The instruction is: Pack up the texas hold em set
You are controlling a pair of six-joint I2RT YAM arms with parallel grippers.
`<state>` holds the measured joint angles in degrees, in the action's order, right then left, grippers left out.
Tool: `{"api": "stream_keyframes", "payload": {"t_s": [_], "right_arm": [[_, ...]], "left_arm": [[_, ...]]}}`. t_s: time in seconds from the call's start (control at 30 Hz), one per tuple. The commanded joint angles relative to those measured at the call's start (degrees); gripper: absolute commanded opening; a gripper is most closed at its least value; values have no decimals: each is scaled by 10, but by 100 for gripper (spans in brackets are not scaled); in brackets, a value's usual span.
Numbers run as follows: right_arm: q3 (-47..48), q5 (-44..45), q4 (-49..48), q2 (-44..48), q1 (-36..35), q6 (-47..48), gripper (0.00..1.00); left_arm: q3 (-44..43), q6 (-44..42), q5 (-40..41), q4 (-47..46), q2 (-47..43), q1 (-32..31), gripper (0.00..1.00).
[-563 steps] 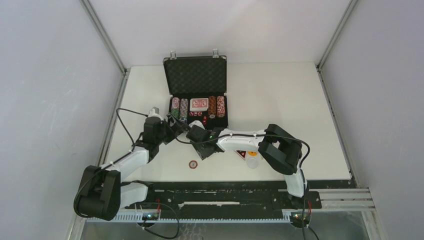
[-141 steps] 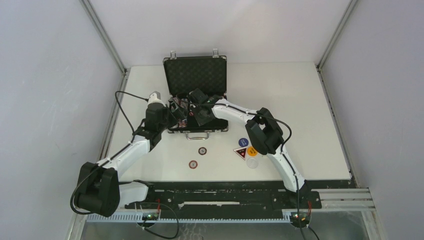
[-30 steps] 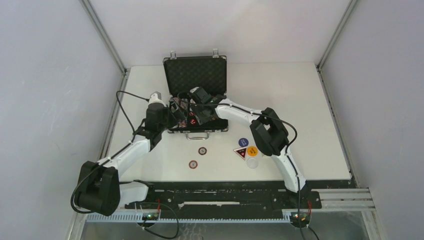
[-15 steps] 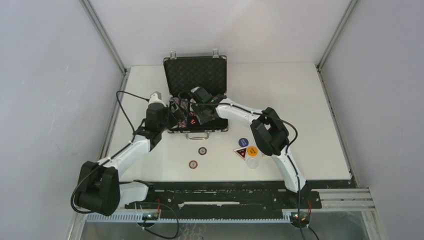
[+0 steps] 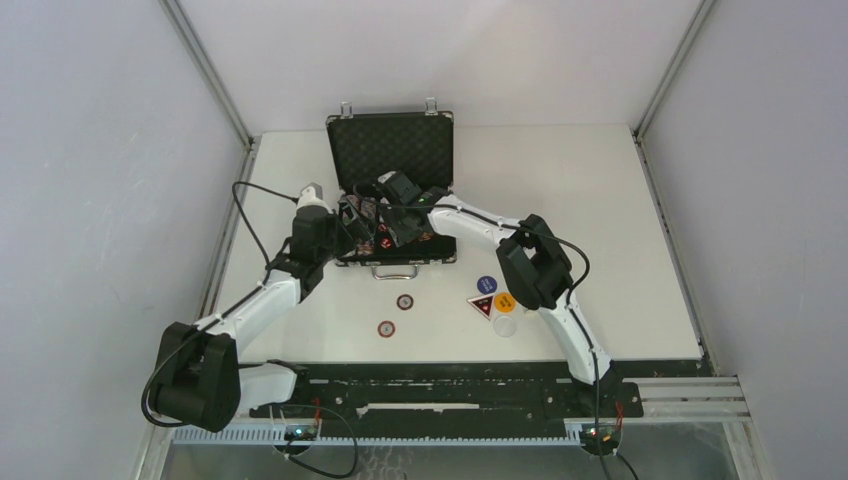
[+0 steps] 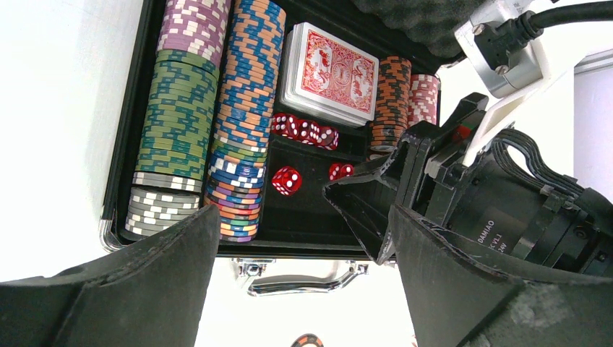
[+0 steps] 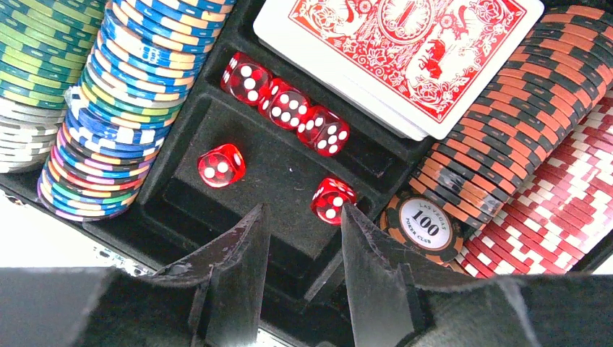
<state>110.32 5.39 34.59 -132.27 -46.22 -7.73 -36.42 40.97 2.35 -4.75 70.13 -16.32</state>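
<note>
Mostly, the set looked packed. The open case sat right under both tools, and ahead of the right gripper the chip rows, red deck and red dice already filled their slots. That gripper's jaws stood partly apart over the dice pocket with nothing between them, and one loose die lay just beside a fingertip. The left gripper hung spread wide and empty over the case's near edge and handle.

Behind both tools, two stray chips and four dealer buttons lay on the table. By my reading, these and closing the lid were what was left. No blue deck showed.

Room was tight. Chip rows walled the pocket on either side, the right gripper's body crowded the left one's finger, and the raised lid stood beyond. Open table lay behind the tools and off to the right.
</note>
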Motion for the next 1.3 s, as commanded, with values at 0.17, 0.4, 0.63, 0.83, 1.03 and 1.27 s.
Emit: {"api": "stream_keyframes", "payload": {"t_s": [0.17,0.4,0.63,0.83,1.03,1.27], "right_arm": [[-2,-14,0,5,-5,10,49],[-28,3,-28,49,-13,13,49],[-39,12,-42,65,-5,3,49],[-37,11,-50,56,0,-4,49],[-15,0,-37,25,2,-5,49],[-13,-2,-31,10,2,-5,49]], "left_arm": [[2,-9,-4,-11,2,3,91],[3,-8,-5,-11,0,2,91],[4,-8,-4,-11,-4,3,91],[5,-8,-5,-11,-5,3,91],[4,-10,-1,-8,-7,3,91],[4,-10,-1,-7,-5,3,91]]}}
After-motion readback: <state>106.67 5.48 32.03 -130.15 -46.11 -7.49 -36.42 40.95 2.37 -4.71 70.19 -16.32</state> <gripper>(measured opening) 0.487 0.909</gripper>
